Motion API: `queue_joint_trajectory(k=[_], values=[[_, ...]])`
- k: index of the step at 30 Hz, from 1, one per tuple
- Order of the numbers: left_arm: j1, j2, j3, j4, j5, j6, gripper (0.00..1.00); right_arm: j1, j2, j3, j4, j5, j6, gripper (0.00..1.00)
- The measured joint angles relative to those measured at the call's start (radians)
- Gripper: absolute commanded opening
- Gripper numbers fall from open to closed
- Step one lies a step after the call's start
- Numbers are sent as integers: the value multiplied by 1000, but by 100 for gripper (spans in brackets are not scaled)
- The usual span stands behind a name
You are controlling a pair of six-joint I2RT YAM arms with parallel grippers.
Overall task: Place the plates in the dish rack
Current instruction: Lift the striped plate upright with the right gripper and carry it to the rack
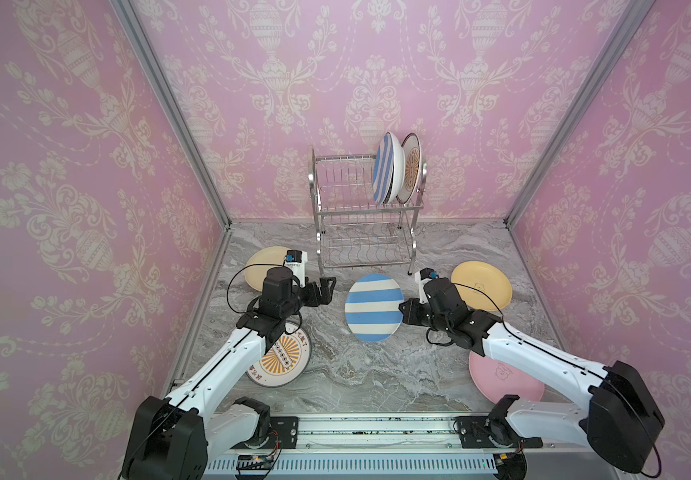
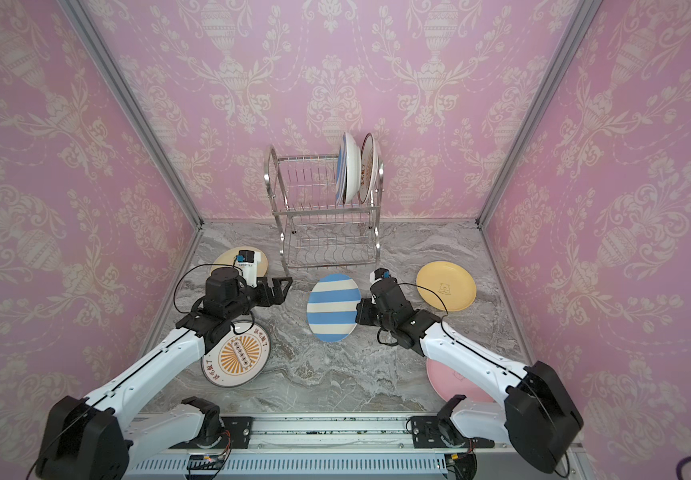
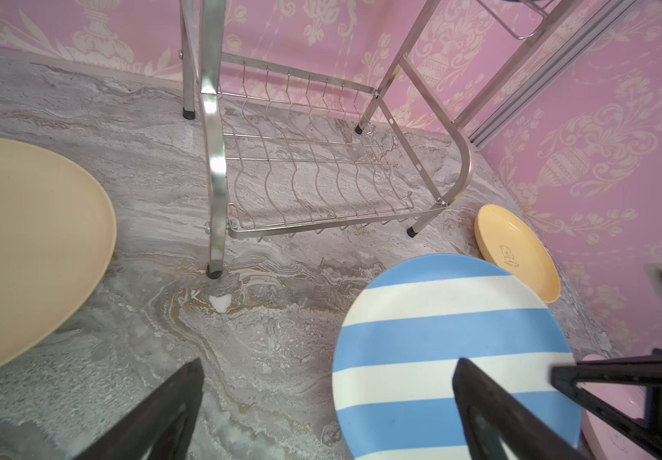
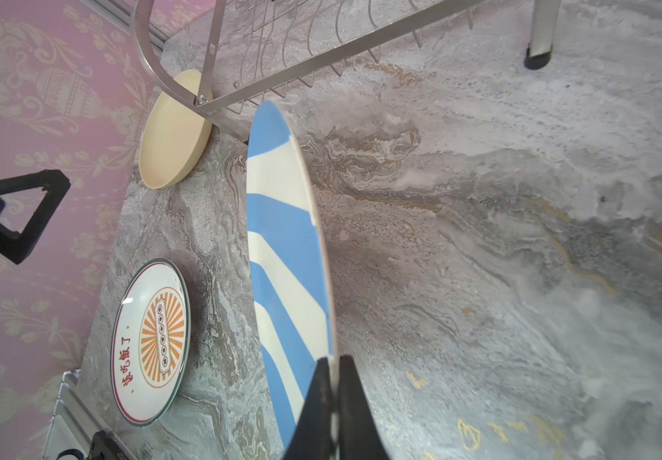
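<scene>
One striped plate (image 1: 373, 307), right hand (image 4: 332, 362) clamped on its edge

Left arm (image 1: 227, 361): stretched forward, wrist turned toward the middle.
Left jaws: stood wide apart, holding nothing.
Right arm (image 1: 543, 357): reached forward and inward, wrist low.
Right jaws: pinched tight on the rim of the striped plate (image 1: 373, 307).

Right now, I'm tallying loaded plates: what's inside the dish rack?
The dish rack holds three upright plates on its top shelf: a blue-striped plate, a white plate and an orange sunburst plate. Its bottom shelf is bare. The white one is between the other two.
</scene>
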Motion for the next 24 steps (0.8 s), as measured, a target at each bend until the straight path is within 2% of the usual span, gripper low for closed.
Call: queue_joint_trajectory(k=[5, 10, 15, 24], values=[[2, 0, 5, -40, -17, 20, 99, 32, -76, 205, -272, 74, -117, 0], [11, -3, 8, -55, -20, 29, 99, 65, -81, 486, -442, 153, -241, 0], [15, -10, 27, -85, -21, 45, 99, 101, -42, 717, -496, 250, -352, 0], [50, -70, 60, -87, -14, 66, 99, 138, 254, 1076, -447, 452, -562, 0]])
